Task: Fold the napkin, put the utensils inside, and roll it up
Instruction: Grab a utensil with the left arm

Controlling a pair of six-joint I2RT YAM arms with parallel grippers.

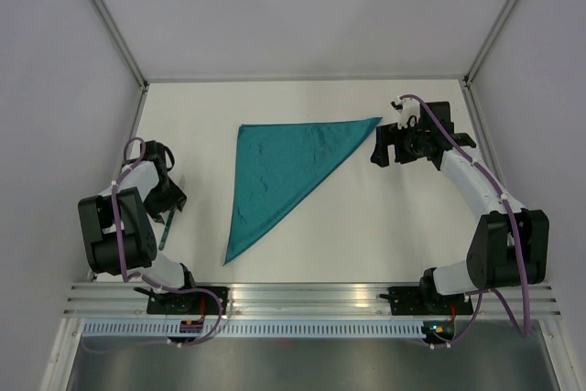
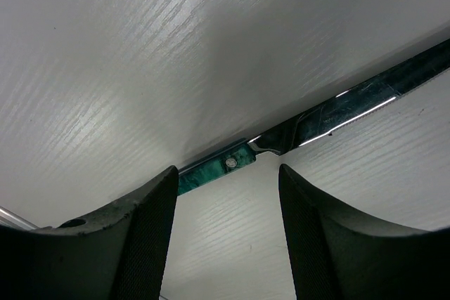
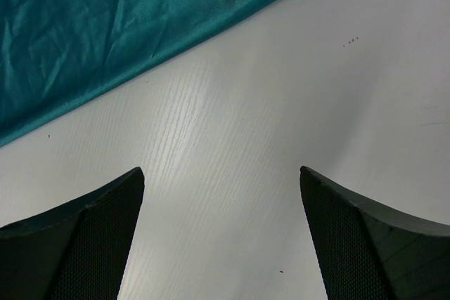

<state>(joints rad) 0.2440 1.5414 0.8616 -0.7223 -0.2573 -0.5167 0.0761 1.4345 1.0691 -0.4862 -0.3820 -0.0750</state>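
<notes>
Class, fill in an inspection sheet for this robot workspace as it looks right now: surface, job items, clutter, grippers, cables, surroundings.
Surface: white table with a faint wood grain and a few tiny specks.
Job's things: teal napkin lies flat mid-table, triangular in shape; green-handled knife lies flat at the left, apart from the napkin.
Clutter: nothing seen.
Grippers: left gripper open, low over the knife's handle end, not gripping it; right gripper open over bare table beside the napkin's edge, holding nothing.
Cables: purple cables run along both arms, clear of the napkin.
Surroundings: plain white walls, metal frame posts, aluminium rail at the near edge.
</notes>
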